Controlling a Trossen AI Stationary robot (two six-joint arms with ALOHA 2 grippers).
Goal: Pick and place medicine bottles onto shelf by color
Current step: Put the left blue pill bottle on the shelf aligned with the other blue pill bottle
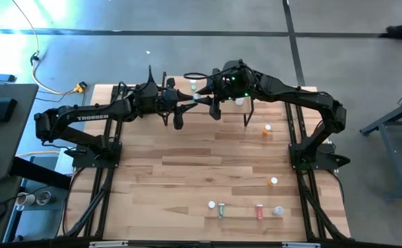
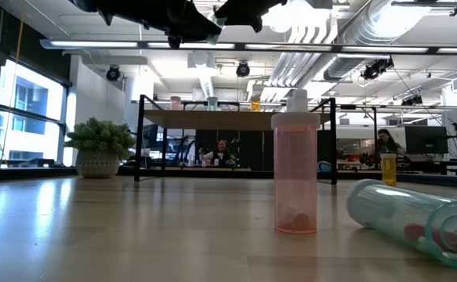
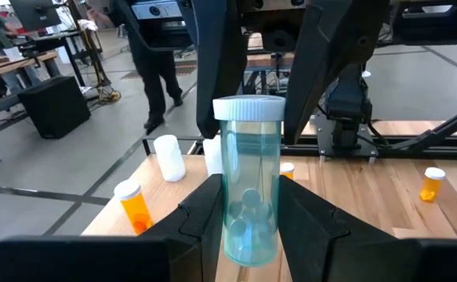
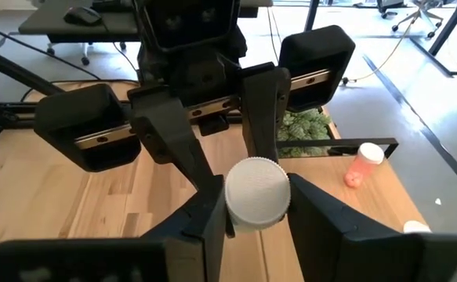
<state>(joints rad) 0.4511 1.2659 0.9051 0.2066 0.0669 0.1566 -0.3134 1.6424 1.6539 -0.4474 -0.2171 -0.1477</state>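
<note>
1. The left gripper's [image 3: 249, 215] fingers [image 3: 204, 223] were closed narrowly on the lower half of a pale green medicine bottle [image 3: 248, 188]. The right gripper's [image 4: 257, 215] fingers [image 4: 314, 227] pinched the same bottle at its white cap [image 4: 257, 192].
2. The left wrist view showed the bottle's whole side, with small pills inside. It also showed the right gripper's fingers coming down from above onto either side of the cap. The right wrist view showed only the round cap end-on, with the left gripper beyond it.
3. The bottle was tilted, with its cap on top, held in the air above the shelf [image 2: 236, 119].
4. In the high view both arms reached inward and met at 12 o'clock on the table [image 1: 187, 158]. The left gripper [image 1: 185, 100] came in level from 9 o'clock. The right gripper [image 1: 206, 96] came from 3 o'clock with its wrist tipped down.
5. Only the low view showed the shelf's top side-on, carrying an orange bottle [image 2: 255, 102] and a white bottle [image 2: 297, 99].
6. Also in the low view, a pink bottle [image 2: 295, 176] stood upright close to the camera. A green bottle [image 2: 408, 219] lay on its side at 4 o'clock of the pink one.
7. The high view placed the loose bottles between 3 and 6 o'clock on the table.
</note>
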